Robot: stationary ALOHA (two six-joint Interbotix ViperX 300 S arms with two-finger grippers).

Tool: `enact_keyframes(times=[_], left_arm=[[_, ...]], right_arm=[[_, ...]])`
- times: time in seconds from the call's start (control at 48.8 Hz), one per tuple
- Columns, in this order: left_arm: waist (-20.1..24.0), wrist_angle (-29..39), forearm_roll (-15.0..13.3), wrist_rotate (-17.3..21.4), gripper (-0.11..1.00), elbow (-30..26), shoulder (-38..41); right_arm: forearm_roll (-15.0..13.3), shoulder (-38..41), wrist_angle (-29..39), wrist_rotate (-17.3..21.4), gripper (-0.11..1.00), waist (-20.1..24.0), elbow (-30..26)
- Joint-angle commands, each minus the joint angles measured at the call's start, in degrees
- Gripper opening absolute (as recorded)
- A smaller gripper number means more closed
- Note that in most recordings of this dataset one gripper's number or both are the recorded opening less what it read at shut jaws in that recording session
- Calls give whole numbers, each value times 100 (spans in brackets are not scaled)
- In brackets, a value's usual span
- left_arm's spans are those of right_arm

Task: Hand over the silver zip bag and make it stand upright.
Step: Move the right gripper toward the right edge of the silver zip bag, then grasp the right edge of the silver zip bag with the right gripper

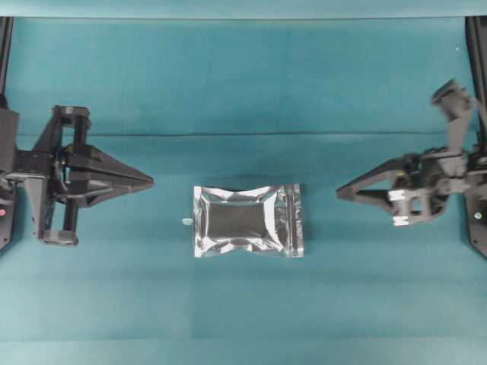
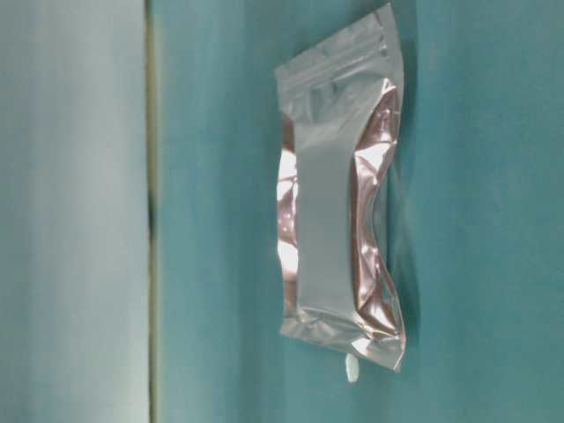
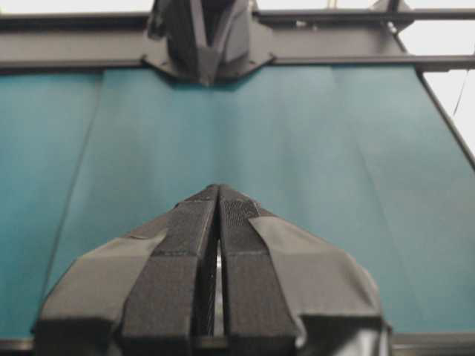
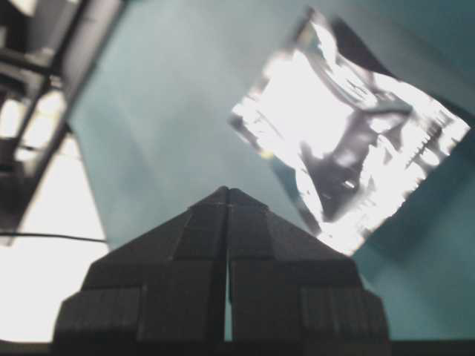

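Observation:
The silver zip bag lies flat on the teal cloth in the middle of the overhead view, its zip strip along the right short edge. It also shows in the table-level view and in the right wrist view, ahead and to the right of the fingertips. My left gripper is shut and empty, left of the bag with a gap between. My right gripper is shut and empty, right of the bag, also apart from it. In the left wrist view the shut left gripper hides the bag.
A tiny pale scrap lies just left of the bag and shows in the table-level view. The teal cloth covers the table. Black frame rails run along the far edge in the left wrist view.

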Motion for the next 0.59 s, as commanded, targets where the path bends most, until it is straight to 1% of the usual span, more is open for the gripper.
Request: enact_keyframes(times=[0.0, 0.041, 0.082, 0.164, 0.246, 0.287, 0.328, 0.369, 0.389, 0.512, 0.574], left_arm=[[-9, -26, 18, -18, 1, -132, 9], [-9, -26, 18, -18, 1, -141, 9], [-9, -35, 18, -18, 1, -141, 0], [-9, -26, 18, -18, 1, -123, -9], [-9, -26, 18, -18, 1, -114, -18], [-9, -26, 18, -18, 1, -114, -18], [-9, -18, 18, 0, 1, -114, -9], [-9, 0, 18, 0, 1, -114, 0], [0, 9, 18, 0, 1, -123, 0], [9, 97, 18, 9, 1, -114, 9], [18, 158, 18, 9, 1, -114, 9]], right_arm=[[9, 308, -97, 79, 15, 44, -114], [18, 448, -141, 88, 21, 44, -141], [44, 598, -176, 97, 31, 44, -167], [123, 896, -211, 123, 54, 44, -237], [211, 1274, -167, 237, 78, 53, -360], [211, 1433, -193, 290, 88, 79, -422], [211, 1582, -211, 334, 95, 105, -475], [211, 1723, -246, 387, 99, 114, -536], [220, 1793, -264, 413, 99, 123, -563], [255, 2215, -466, 677, 98, 123, -642], [264, 2417, -589, 896, 98, 132, -642]])
